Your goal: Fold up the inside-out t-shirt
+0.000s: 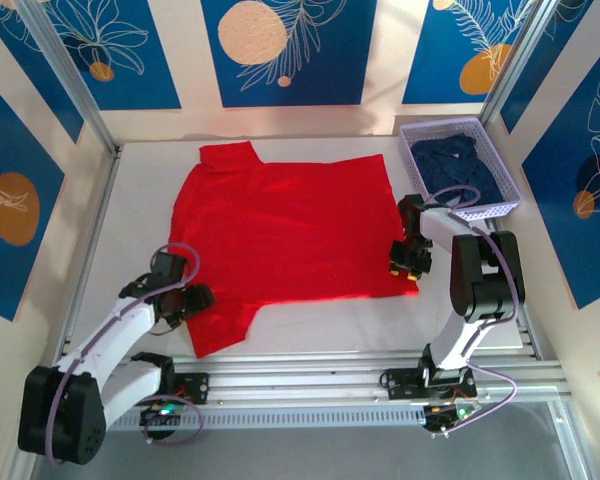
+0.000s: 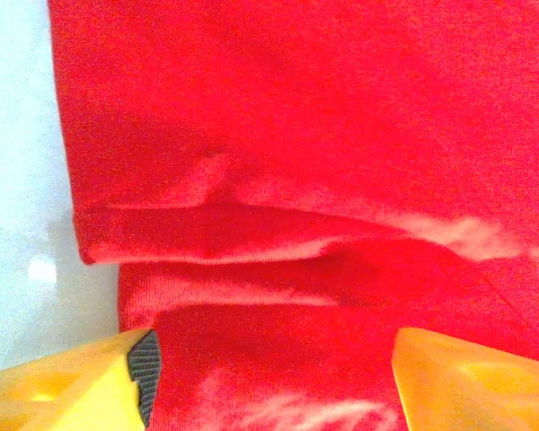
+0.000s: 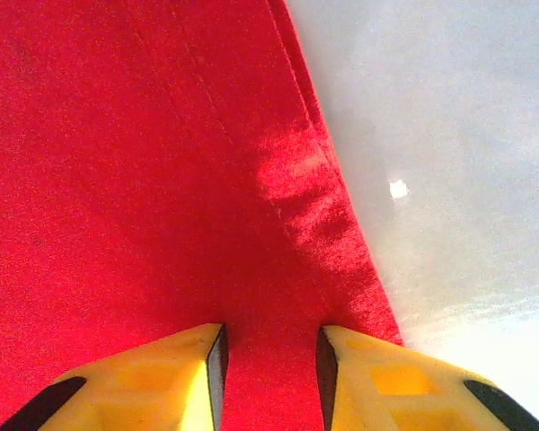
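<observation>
Bright, even light oversaturates the red t-shirt (image 1: 290,225); wrist views are grainy and soft.

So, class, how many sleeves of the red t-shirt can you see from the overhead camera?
2. On the t-shirt, the far sleeve points toward the far edge of the table. The near sleeve lies toward its near edge, at left. Neither seems hidden.

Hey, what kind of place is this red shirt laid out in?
Probably a robot test cell: a white table framed by aluminium rails, blue patterned wall panels around it, two robot arms bolted at its near edge.
</observation>
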Available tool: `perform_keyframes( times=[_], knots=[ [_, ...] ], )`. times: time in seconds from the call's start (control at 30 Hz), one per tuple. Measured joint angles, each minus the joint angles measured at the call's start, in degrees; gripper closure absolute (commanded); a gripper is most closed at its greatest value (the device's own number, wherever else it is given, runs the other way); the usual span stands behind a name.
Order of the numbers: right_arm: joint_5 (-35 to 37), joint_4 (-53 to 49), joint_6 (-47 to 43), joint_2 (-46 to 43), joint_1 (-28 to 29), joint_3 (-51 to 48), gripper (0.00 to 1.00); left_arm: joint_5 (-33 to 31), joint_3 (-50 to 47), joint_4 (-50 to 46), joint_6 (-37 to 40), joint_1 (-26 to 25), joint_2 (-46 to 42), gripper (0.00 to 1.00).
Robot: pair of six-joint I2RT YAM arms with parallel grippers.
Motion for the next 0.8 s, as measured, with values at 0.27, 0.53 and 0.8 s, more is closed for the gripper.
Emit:
perform_keyframes(
  times=[0.27,0.53,0.8],
  knots=[
    [-4.52,2.54,-2.47,-11.15,5.03,0.83,0.52,3.39,3.78,-3.23,0.07,-0.02,-3.98,0.31],
    [-16.00,11.74,-2.51,-13.97,13.90,0.94,0.52,3.96,7.72,2.58,0.85,0.00,1.55,0.32],
    [-18.62,15.63,-0.98,-2.32,11.56,4.72,0.52,1.01,27.54,17.44,4.81,3.21,31.17,0.32]
  ],
)
